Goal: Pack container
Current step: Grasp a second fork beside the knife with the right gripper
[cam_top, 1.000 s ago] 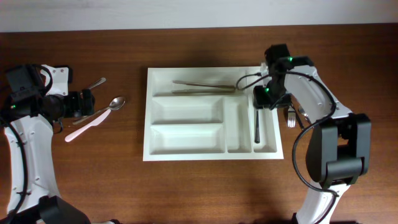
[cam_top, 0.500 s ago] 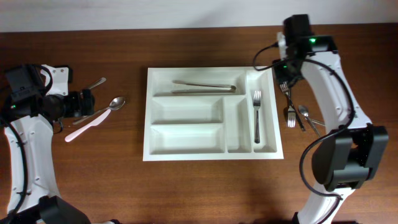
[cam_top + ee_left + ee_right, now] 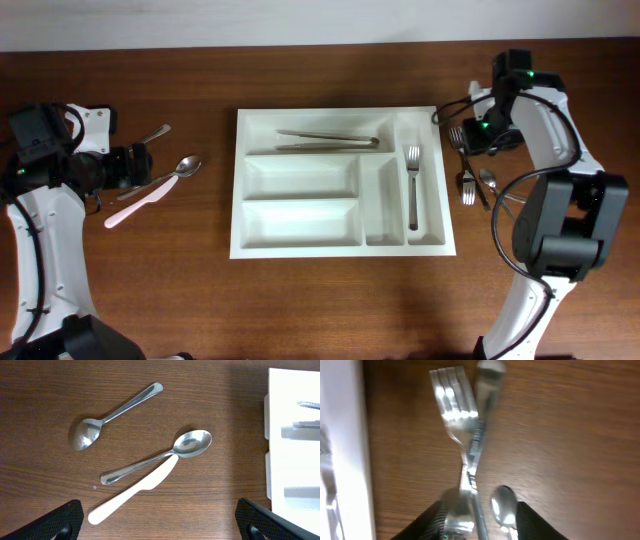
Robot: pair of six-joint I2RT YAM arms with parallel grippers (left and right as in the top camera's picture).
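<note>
Three views: overhead plus two wrist cameras.
Overhead: straight down, far, whole table (image 3: 320, 300). Left wrist: down, nearer, spoons (image 3: 192, 442) beside container (image 3: 292, 380) edge. Right wrist: closest, blurred, forks (image 3: 452, 395). Overhead shares both patches.

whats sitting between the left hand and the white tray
In the overhead view, two spoons and a pale plastic knife lie just past the left hand; beyond them only bare tabletop reaches the tray.
</note>
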